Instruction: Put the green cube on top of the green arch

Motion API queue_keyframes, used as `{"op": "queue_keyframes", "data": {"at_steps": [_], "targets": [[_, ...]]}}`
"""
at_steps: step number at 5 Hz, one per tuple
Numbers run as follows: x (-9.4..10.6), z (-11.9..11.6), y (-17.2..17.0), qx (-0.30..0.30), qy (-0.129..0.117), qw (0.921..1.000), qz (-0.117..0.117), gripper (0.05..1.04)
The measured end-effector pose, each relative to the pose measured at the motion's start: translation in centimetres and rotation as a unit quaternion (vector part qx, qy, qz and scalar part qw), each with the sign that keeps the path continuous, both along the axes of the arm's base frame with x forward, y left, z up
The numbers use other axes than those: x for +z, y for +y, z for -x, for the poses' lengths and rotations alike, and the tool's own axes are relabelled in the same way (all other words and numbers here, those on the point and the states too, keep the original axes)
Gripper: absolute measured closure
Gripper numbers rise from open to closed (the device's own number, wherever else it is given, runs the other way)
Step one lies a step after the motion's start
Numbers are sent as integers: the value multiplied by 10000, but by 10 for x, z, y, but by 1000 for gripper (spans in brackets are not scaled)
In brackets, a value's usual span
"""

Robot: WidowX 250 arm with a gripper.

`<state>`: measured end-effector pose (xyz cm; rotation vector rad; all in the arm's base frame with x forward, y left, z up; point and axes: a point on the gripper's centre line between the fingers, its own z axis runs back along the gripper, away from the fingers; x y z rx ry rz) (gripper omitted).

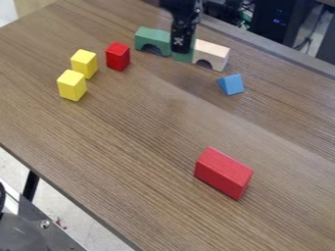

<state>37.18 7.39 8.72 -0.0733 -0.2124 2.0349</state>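
Green cube (183, 57) sat upper centre in the frame, between the green arch (153, 37) and white arch (212, 51), partly behind the tool (182, 50). How far open the tool was, or whether it gripped anything, I couldn't tell; the stacking was not yet done.

Colour record. Tabletop (131, 127): brown, darker streaked wood grain. Arch at far left of gripper (181, 48): green (147, 35); gripper itself black, small white marks. Green cube (183, 57): same hue family as that arch. Second arch (212, 51): pale cream-pink. Left: red block (118, 56), two yellow blocks (72, 85). Right: blue wedge (231, 84). Near: larger block (222, 172), plain red.
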Motion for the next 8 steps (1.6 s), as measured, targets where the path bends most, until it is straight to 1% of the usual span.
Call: {"op": "queue_keyframes", "data": {"at_steps": [1,2,3,4,5,7,8], "targets": [[1,2,15,175,-21,9998,4,532],[5,-1,24,184,-152,9997,26,532],[15,-8,36,146,-337,9993,51,532],[14,-14,45,105,-338,9993,67,532],[10,-20,52,-15,-244,9997,84,532],[3,-30,66,-366,65,9993,84,532],[4,-33,74,-513,120,9986,78,532]]}}
